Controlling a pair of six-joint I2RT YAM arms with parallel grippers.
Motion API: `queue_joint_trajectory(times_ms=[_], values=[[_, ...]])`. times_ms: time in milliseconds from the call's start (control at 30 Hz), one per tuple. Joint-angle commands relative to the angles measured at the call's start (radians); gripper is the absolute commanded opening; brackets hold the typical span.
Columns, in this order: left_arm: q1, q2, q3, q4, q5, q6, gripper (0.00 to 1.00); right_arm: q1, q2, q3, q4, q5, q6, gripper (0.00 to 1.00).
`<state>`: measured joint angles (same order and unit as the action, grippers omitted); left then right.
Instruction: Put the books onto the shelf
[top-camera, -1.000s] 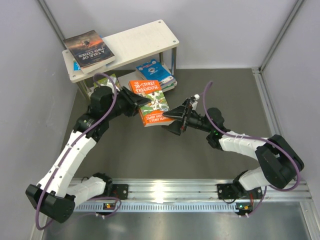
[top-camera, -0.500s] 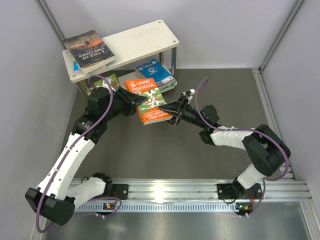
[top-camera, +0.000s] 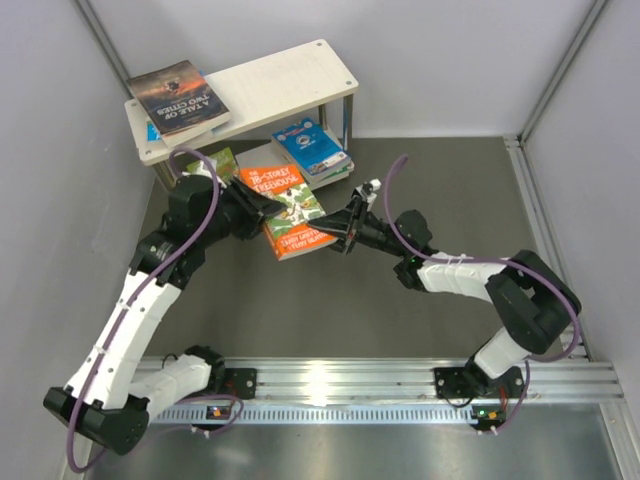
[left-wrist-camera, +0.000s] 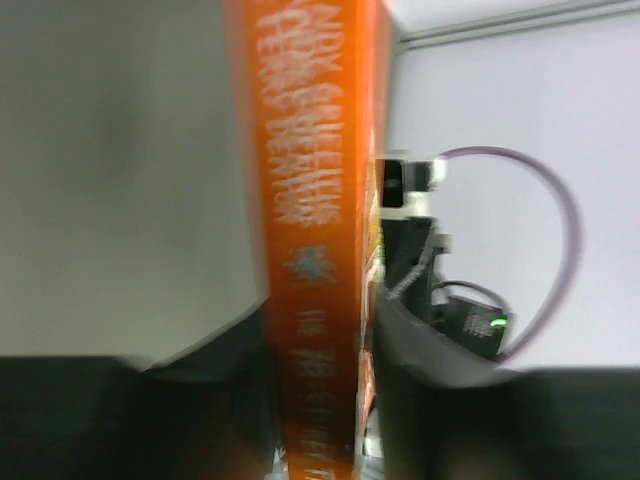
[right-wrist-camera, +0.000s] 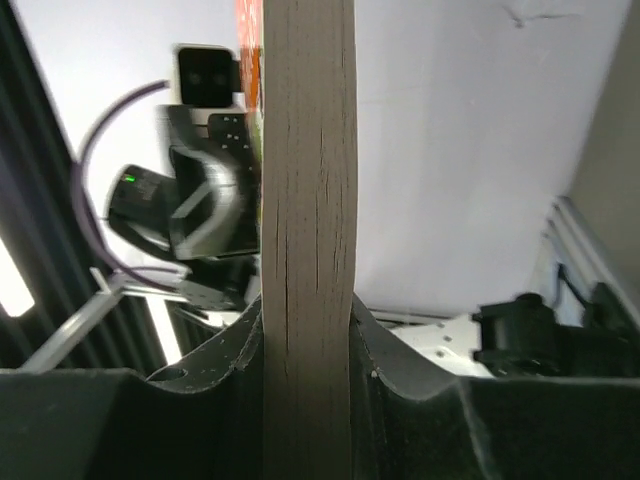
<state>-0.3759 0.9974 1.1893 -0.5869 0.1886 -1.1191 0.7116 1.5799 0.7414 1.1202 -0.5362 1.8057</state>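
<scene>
An orange Treehouse book (top-camera: 290, 207) hangs in front of the shelf (top-camera: 270, 80), gripped from both sides. My left gripper (top-camera: 262, 210) is shut on its spine side; the left wrist view shows the orange spine (left-wrist-camera: 315, 200) running up between the dark fingers (left-wrist-camera: 430, 360). My right gripper (top-camera: 338, 228) is shut on the opposite edge; the right wrist view shows the pale page edge (right-wrist-camera: 307, 200) pinched between both jaws. A dark "Tale of Two Cities" book (top-camera: 178, 97) lies flat on the shelf's top board. A blue book (top-camera: 310, 145) tops a small pile at the lower tier.
A green book (top-camera: 222, 160) lies on the shelf's lower tier by its left post. Grey walls close in on the left and right. The aluminium rail (top-camera: 400, 385) with both arm bases runs along the near edge.
My right gripper moved left to the orange book and shut on its page edge. The left arm carried the book a little left and toward the front.
</scene>
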Motion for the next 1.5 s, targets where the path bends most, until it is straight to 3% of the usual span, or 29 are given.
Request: queue_joint_trajectory(times_ms=[0, 33, 133, 267, 667, 933, 1067, 1333, 1433, 1467], values=[[0.005, -0.010, 0.111, -0.179, -0.057, 0.175, 0.60, 0.003, -0.060, 0.045, -0.181, -0.054, -0.163, 0.00], [0.005, -0.006, 0.127, -0.227, -0.069, 0.223, 0.70, 0.005, -0.060, 0.062, -0.279, -0.056, -0.217, 0.00], [0.005, -0.013, 0.191, -0.405, -0.179, 0.306, 0.88, 0.005, -0.038, 0.165, -0.451, -0.064, -0.325, 0.00], [0.005, -0.045, 0.266, -0.571, -0.339, 0.364, 0.95, 0.005, 0.028, 0.311, -0.572, -0.076, -0.400, 0.00], [0.005, -0.103, 0.418, -0.760, -0.483, 0.346, 0.95, 0.048, 0.377, 0.758, -0.680, -0.065, -0.417, 0.00], [0.005, -0.118, 0.471, -0.829, -0.499, 0.349, 0.95, 0.063, 0.747, 1.200, -0.727, -0.016, -0.376, 0.00], [0.005, -0.125, 0.460, -0.838, -0.486, 0.358, 0.95, 0.068, 0.931, 1.531, -0.822, 0.016, -0.378, 0.00], [0.003, -0.134, 0.432, -0.844, -0.497, 0.383, 0.95, 0.058, 1.094, 1.680, -0.823, 0.125, -0.333, 0.00], [0.005, -0.134, 0.431, -0.843, -0.505, 0.400, 0.95, 0.058, 1.134, 1.727, -0.836, 0.140, -0.333, 0.14], [0.003, -0.135, 0.431, -0.843, -0.506, 0.406, 0.95, 0.058, 1.140, 1.727, -0.838, 0.151, -0.338, 0.33]])
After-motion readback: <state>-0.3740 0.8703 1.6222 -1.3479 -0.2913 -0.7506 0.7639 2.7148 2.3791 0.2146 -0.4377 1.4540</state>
